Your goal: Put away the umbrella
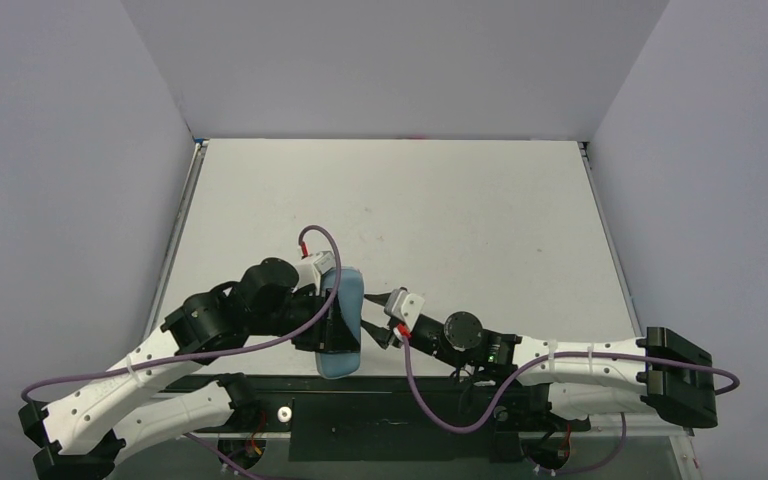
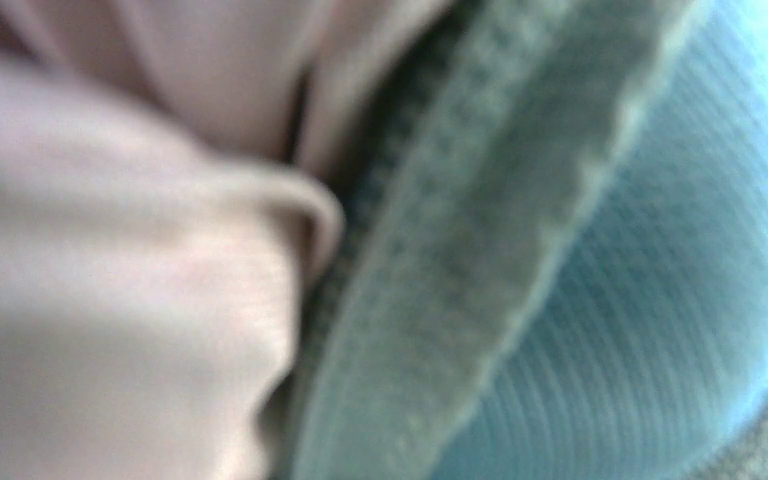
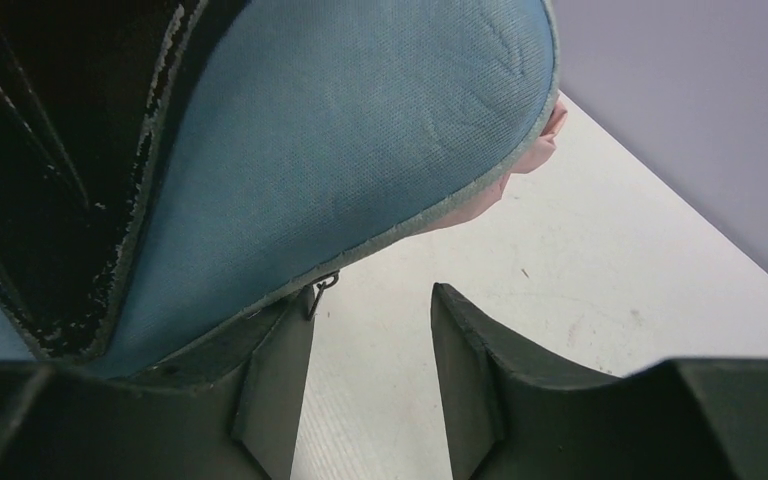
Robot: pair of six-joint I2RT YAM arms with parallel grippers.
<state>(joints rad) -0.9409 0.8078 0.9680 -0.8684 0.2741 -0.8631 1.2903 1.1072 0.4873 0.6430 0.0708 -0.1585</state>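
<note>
The left fingers (image 1: 336,335) are clamped across the blue case (image 1: 346,290), which hangs above the 6 o'clock edge of the bench (image 1: 460,210). The umbrella (image 2: 110,260) is tucked inside it (pink folds bulge past the rim at 1 o'clock in the right wrist view). The right fingers (image 3: 472,345) stand apart at the case's 3 o'clock, holding nothing.

Most of umbrella (image 3: 538,150) hidden inside blue case (image 3: 360,130) — left wrist view blurred, too close.
</note>
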